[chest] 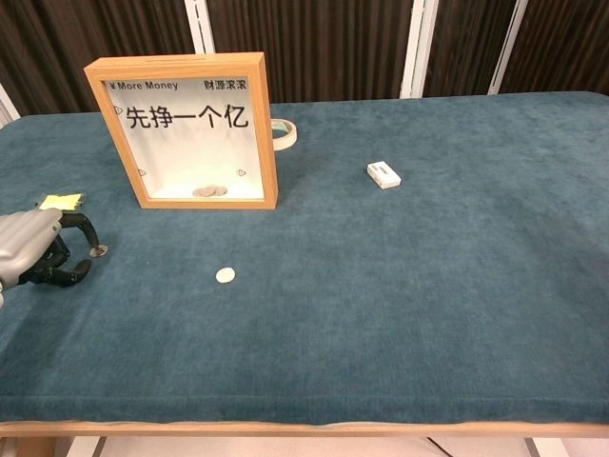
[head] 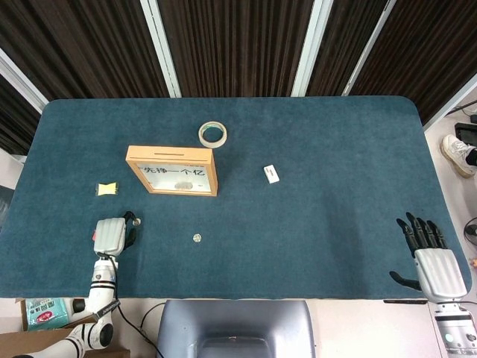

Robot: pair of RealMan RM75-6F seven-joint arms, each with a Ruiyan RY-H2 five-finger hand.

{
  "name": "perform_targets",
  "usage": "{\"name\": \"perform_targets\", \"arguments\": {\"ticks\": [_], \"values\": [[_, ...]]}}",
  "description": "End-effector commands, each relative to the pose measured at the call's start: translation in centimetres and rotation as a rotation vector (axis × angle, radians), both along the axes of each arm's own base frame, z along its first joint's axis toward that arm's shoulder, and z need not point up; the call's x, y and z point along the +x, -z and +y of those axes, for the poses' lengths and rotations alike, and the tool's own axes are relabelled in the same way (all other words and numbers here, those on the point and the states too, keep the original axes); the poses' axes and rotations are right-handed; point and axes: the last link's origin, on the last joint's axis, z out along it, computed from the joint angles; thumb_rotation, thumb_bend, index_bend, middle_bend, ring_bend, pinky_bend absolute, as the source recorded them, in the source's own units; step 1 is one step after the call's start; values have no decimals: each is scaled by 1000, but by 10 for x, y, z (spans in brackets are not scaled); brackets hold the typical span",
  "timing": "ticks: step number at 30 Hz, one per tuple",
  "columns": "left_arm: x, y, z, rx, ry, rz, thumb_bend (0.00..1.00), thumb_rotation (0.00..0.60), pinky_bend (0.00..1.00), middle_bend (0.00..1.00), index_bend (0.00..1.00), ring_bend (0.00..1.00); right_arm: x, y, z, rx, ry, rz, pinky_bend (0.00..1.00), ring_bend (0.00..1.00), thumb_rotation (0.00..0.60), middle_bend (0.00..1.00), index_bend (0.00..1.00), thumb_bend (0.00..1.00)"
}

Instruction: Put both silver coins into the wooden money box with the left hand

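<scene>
The wooden money box (head: 173, 170) (chest: 186, 129) stands upright at the left centre of the blue cloth, with a few coins lying inside it. One silver coin (head: 137, 221) (chest: 99, 250) lies on the cloth at the fingertips of my left hand (head: 112, 235) (chest: 33, 249). That hand's fingers curl over the coin, one fingertip touches it, and the thumb stays apart below. The second silver coin (head: 197, 238) (chest: 225, 275) lies free in front of the box. My right hand (head: 432, 261) hovers above the near right table edge with its fingers spread and holds nothing.
A roll of tape (head: 213, 134) (chest: 283, 132) lies behind the box. A small white block (head: 271, 174) (chest: 383, 174) sits to the box's right. A yellow piece (head: 107, 189) (chest: 61, 202) lies just beyond my left hand.
</scene>
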Motion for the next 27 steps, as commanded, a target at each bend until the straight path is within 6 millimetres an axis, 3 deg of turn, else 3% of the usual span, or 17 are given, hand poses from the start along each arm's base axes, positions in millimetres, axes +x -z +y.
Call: {"name": "perform_targets", "arguments": {"ticks": [1, 27], "values": [[-1, 0, 1, -5, -4, -2, 370, 600, 1000, 1000, 436, 1000, 0, 0, 0, -1, 0, -1, 0, 0, 600, 0, 0, 99], [5, 3, 5, -24, 4, 3, 369, 600, 1000, 1000, 436, 1000, -1, -4, 1, -13, 2, -8, 0, 0, 600, 0, 0, 99]]}}
